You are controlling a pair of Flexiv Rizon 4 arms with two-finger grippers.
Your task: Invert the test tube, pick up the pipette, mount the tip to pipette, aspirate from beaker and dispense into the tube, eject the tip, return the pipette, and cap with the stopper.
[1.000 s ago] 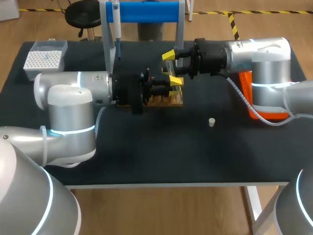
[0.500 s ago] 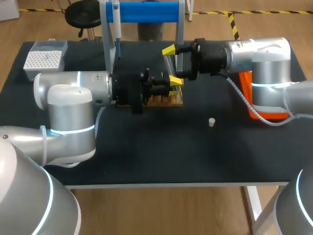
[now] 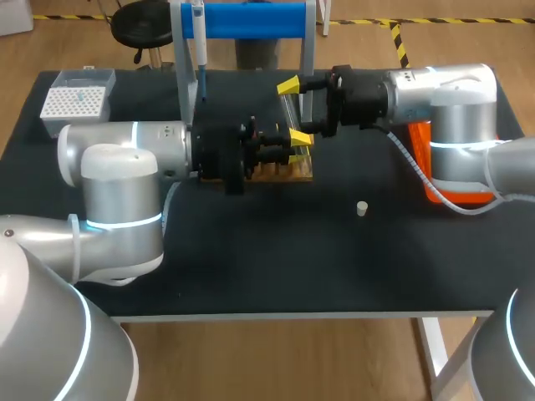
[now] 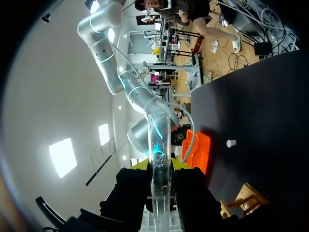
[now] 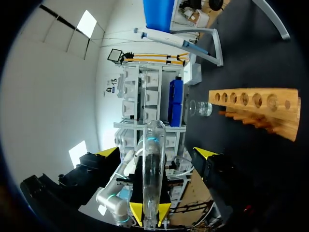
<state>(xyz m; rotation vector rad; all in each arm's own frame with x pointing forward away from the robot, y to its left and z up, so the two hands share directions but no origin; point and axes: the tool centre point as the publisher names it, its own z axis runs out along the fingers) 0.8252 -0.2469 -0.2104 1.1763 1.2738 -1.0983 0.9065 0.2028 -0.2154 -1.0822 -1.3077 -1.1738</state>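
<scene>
Hanging clear of the table near the wooden rack [image 3: 280,171], the test tube [image 4: 159,145] is in one grip only! The left gripper [image 3: 298,138] has its fingers pinched narrow on the glass near one end, and the rest of the tube runs out ahead of it. And the right gripper [image 5: 155,152] has let go: a second ago its yellow tips sat closer in on the tube, now they stand wide, one either side, off the glass. That looks like the hand-over completing, so the flip should be the left arm's to finish. Further out, the stopper [image 3: 361,208] waits alone on the dark table [image 3: 251,267], and the pipette [image 3: 199,42] hangs untouched on its blue stand [image 3: 251,18].
</scene>
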